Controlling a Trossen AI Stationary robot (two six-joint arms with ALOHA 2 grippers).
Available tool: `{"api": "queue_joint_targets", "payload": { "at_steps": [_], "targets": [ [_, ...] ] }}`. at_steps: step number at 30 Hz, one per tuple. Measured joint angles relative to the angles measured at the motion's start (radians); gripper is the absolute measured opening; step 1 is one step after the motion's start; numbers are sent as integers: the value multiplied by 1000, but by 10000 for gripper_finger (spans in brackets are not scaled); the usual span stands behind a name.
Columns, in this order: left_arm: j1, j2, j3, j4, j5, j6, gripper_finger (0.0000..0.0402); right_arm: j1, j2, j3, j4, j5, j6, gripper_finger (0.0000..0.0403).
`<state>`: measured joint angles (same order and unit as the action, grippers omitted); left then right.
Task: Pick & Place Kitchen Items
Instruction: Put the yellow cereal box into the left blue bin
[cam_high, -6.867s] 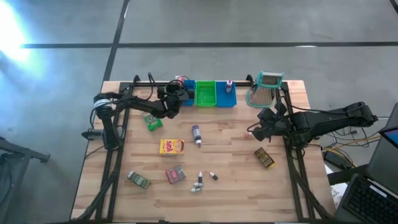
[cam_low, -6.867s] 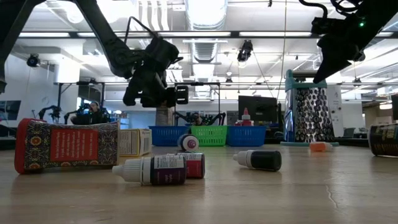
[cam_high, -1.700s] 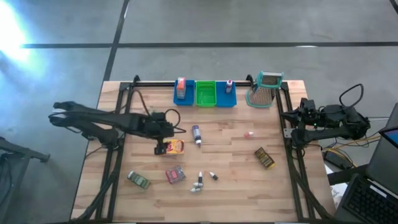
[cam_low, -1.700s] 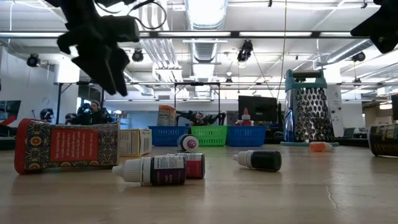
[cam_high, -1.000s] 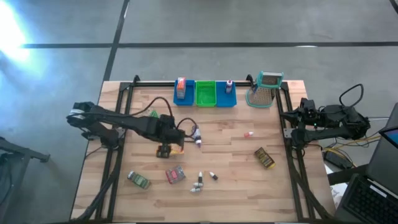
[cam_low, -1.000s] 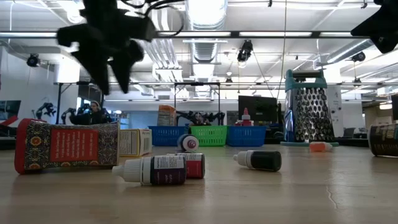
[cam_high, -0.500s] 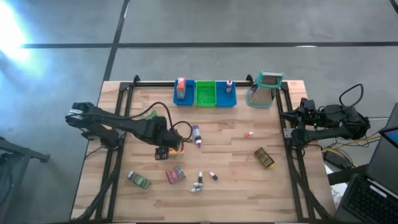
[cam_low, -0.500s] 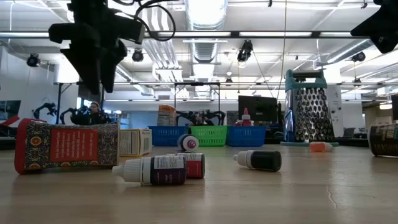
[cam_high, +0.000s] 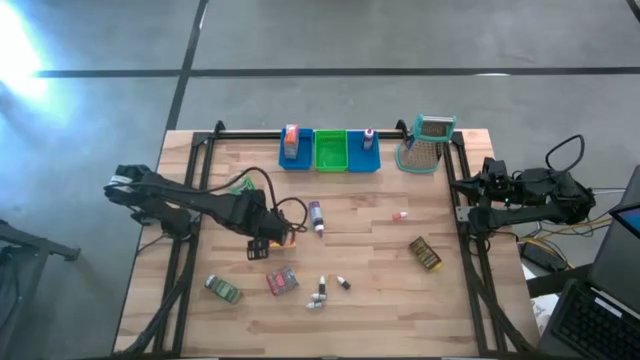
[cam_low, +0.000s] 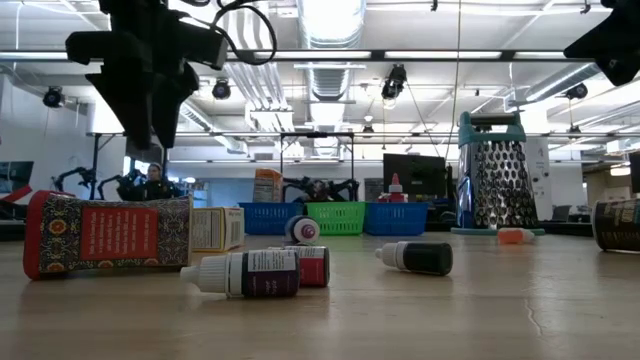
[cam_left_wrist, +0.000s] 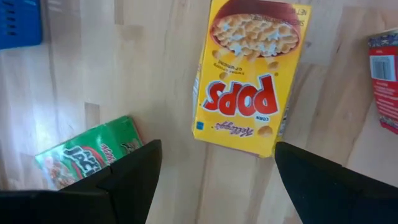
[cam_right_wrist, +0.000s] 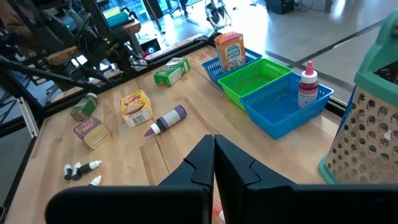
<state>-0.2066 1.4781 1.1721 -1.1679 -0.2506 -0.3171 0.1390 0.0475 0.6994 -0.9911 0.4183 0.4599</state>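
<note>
Left tool (cam_left_wrist: 211, 165) hung wide open over the yellow cereal box (cam_left_wrist: 249, 74), which lay flat near the desk's middle. Right tool (cam_right_wrist: 214, 155), shut and empty, waited off the right edge. The box lay skewed between the fingers, so a closing grip might catch a corner and slip.

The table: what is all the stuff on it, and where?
yellow box: one, yellow-red, mid-table, under the left fingers
green packet: one, green, behind-left of that box
purple bottle: one, purple, lying mid-table
pink-red packet: one, front
green-brown packet: one, front left
brown packet: one, right side
small bottles: four, dark with white caps, front centre
small orange thing: one, right of centre
bins: three, blue, green, blue, back edge
orange box: one, in the left blue bin
white bottle: one, red cap, in the right blue bin
grater: one, metal and teal, back right
left fingers: open
right fingers: shut, at the table's right edge
</note>
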Motion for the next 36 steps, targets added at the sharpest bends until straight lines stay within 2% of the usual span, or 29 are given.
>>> {"api": "queue_joint_targets", "payload": {
  "at_steps": [6, 24, 28, 33, 36],
  "targets": [
    [0, -19, 0, 0, 60, -9, 317, 0, 0, 0, 0, 0, 0, 8],
    [6, -32, -16, 34, 52, 95, 318, 0, 0, 0, 0, 0, 0, 8],
    [6, -32, -25, 41, 53, 130, 340, 0, 0, 0, 0, 0, 0, 8],
    [23, -35, -96, 106, 77, 145, 391, 0, 0, 0, 0, 0, 0, 8],
    [35, -40, -143, 155, 103, 173, 395, 0, 0, 0, 0, 0, 0, 8]
  ]
}}
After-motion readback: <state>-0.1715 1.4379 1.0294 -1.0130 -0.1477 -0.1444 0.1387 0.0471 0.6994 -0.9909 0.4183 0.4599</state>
